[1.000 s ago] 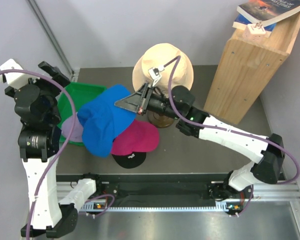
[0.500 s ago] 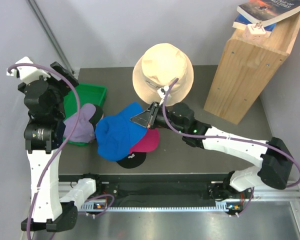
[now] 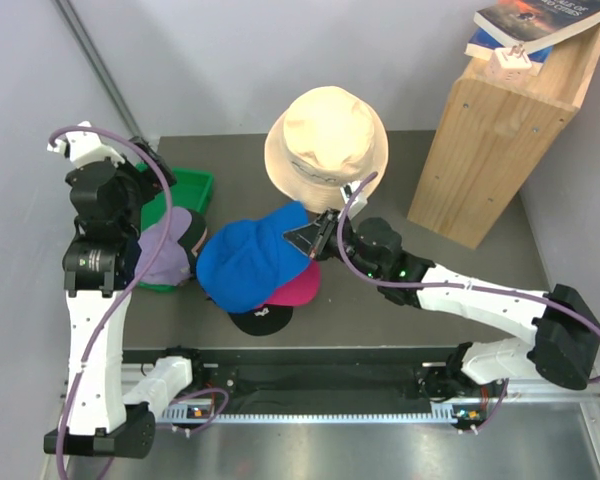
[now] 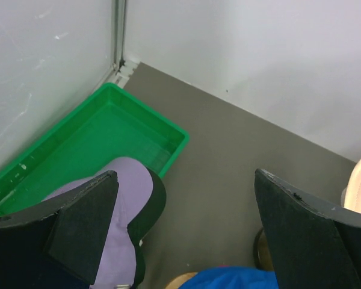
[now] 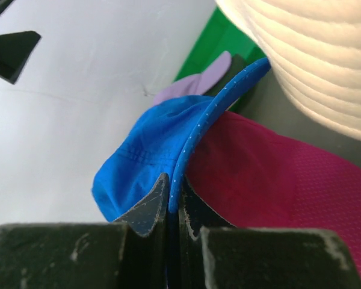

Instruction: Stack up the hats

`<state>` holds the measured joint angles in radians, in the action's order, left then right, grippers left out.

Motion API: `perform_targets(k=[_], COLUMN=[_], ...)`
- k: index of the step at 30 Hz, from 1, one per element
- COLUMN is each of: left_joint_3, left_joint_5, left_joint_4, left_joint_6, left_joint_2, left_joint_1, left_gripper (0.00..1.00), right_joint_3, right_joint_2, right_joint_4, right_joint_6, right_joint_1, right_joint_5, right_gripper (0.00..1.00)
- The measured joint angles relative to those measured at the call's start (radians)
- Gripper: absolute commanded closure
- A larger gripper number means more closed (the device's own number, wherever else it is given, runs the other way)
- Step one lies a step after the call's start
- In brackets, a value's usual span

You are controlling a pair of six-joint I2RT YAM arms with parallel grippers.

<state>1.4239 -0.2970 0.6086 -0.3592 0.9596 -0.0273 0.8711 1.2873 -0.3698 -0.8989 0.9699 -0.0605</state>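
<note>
**Blue cap held by brim edge only: slip/skew risk**

Snag risk: cream bucket hat [image 3: 325, 135] sits just beyond the right gripper [image 5: 172, 180]. That gripper is clamped on the brim of the blue cap [image 3: 242, 265]. The crown hangs ahead of the fingers over the magenta cap [image 3: 298, 288] and black cap [image 3: 259, 320], so it could slip or land skewed. The left gripper [image 4: 189, 226] is spread wide and empty, with the lavender cap [image 4: 132, 205] beneath it. Logos illegible.
</note>
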Motion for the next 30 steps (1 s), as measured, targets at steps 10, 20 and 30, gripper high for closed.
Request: perform_targets(k=[10, 20, 30], left_joint_3=[-0.128, -0.263, -0.283], left_joint_5=[0.04, 0.057, -0.042], left_joint_4=[0.069, 0.129, 0.179], left_joint_6=[-0.032, -0.08, -0.061], left_joint_2=[-0.045, -0.116, -0.078], left_joint_1=[0.0, 0.0, 0.0], left_gripper=[0.01, 0.01, 0.01], right_joint_3=[-0.154, -0.177, -0.198], right_joint_2=[-0.066, -0.039, -0.044], right_joint_4=[-0.014, -0.051, 0.139], right_joint_6=[0.067, 0.108, 0.153], right_joint_1=[0.0, 0.0, -0.006], right_joint_5=[-0.067, -0.084, -0.184], right_gripper=[1.0, 0.54, 0.13])
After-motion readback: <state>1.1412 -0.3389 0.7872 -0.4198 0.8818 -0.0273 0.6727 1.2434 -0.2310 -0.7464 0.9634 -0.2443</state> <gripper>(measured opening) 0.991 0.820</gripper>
